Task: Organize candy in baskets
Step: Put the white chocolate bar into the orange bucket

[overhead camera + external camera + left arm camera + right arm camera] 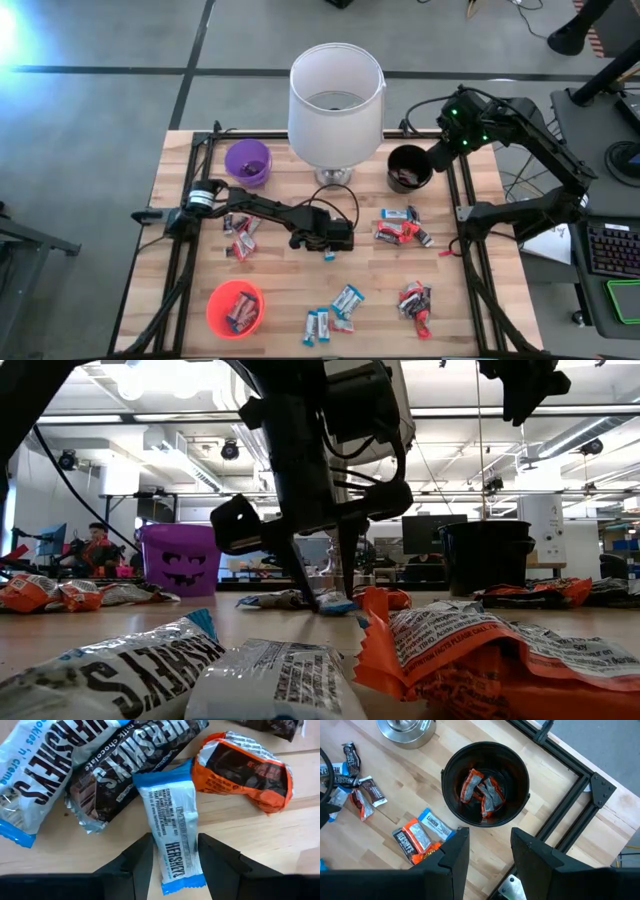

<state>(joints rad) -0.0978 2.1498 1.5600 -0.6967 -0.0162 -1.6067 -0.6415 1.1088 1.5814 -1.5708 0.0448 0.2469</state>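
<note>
A blue-and-white candy bar [172, 827] lies flat on the wooden table among a dark bar [112, 767], a second blue-and-white bar [35, 775] and an orange piece [245, 770]. My left gripper [175, 857] points down over it near the table's middle [330, 255]. It is open, with one finger along each long side of the bar; whether they touch it I cannot tell. My right gripper [490, 850] hangs open high above the black basket [447, 780], which holds orange-wrapped candy [482, 795]. The purple basket [248, 160] stands at the far left. The orange basket [235, 308], near left, holds candy.
A big white lampshade on a metal base [336, 100] stands at the far middle, between the purple and black baskets. Loose candy lies in clusters at the left [240, 235], the right [400, 228], the near right [415, 300] and the near middle [345, 300]. A black frame edges the table.
</note>
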